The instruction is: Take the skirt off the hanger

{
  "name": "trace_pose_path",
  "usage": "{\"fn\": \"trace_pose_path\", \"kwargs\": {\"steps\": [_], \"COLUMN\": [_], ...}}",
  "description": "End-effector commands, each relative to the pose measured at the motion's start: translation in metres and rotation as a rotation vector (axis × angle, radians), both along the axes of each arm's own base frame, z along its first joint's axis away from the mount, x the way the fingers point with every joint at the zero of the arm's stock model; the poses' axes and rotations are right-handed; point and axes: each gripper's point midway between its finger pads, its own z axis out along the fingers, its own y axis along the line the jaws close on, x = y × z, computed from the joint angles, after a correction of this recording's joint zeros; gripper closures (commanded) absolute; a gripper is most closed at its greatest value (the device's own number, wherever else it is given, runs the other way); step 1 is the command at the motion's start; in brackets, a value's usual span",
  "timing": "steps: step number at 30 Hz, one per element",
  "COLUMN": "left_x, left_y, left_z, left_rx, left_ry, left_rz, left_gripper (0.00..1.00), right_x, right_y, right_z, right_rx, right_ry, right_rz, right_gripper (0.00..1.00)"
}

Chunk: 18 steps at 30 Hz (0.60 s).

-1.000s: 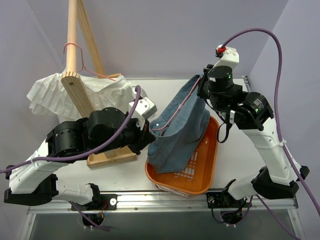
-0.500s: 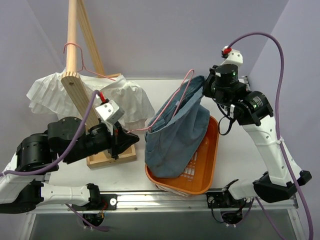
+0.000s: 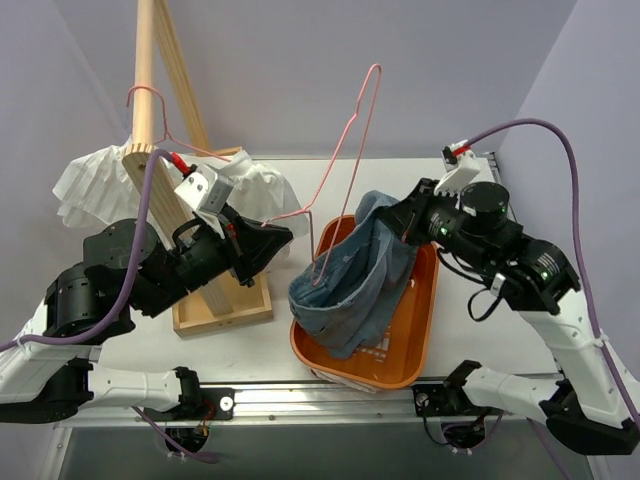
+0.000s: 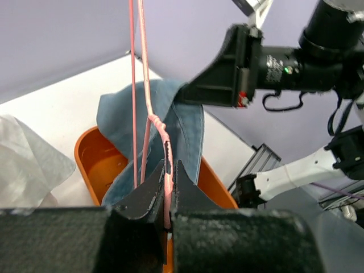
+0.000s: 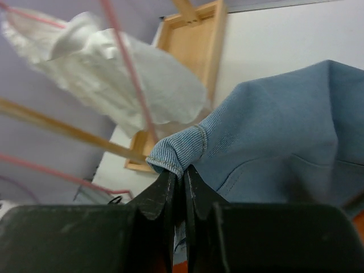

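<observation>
The blue denim skirt [image 3: 352, 285] is slumped into the orange basket [image 3: 415, 340]. My right gripper [image 3: 402, 226] is shut on its ribbed waistband edge [image 5: 176, 152] at the top right of the heap. My left gripper [image 3: 284, 236] is shut on the pink wire hanger [image 3: 352, 130], seen in the left wrist view as a twisted wire [image 4: 152, 116] pinched between the jaws. The hanger stands high above the skirt. One wire end rests against the skirt's left fold; I cannot tell whether it is still inside the cloth.
A wooden rack [image 3: 148, 90] on a wooden base [image 3: 228, 312] stands at the left. A white garment [image 3: 100, 190] hangs there on a second pink hanger [image 3: 150, 98]. Purple walls close in on the back and both sides.
My left gripper drew back left and swung the hanger upward, mostly out of the skirt. My right gripper came down and forward, and the skirt sank into the basket.
</observation>
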Motion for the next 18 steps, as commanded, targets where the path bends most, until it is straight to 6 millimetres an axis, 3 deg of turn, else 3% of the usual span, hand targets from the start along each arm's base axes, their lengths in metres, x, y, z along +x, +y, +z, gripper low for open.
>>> {"fn": "trace_pose_path", "kwargs": {"steps": [1, 5, 13, 16, 18], "left_x": [0.000, -0.003, -0.002, -0.002, -0.003], "left_y": [0.008, 0.011, 0.026, 0.030, 0.028], "left_z": [0.056, 0.064, 0.067, 0.065, 0.064], "left_rx": [-0.204, -0.246, -0.226, -0.223, -0.215], "left_ry": [-0.059, -0.055, -0.065, -0.064, -0.064], "left_rz": [0.020, 0.008, 0.033, 0.038, 0.031], "left_gripper": [0.98, 0.98, 0.98, 0.98, 0.98], "right_x": [-0.045, -0.079, -0.105, -0.088, -0.067], "right_y": [0.022, 0.021, 0.019, 0.019, 0.014], "right_z": [0.071, 0.106, 0.126, 0.100, 0.066], "right_rx": [0.217, 0.339, 0.380, 0.301, 0.204], "right_ry": [-0.150, -0.223, -0.293, -0.230, -0.143], "right_rz": [0.182, 0.296, 0.402, 0.334, 0.229], "right_gripper": [1.00, 1.00, 1.00, 1.00, 1.00]}}
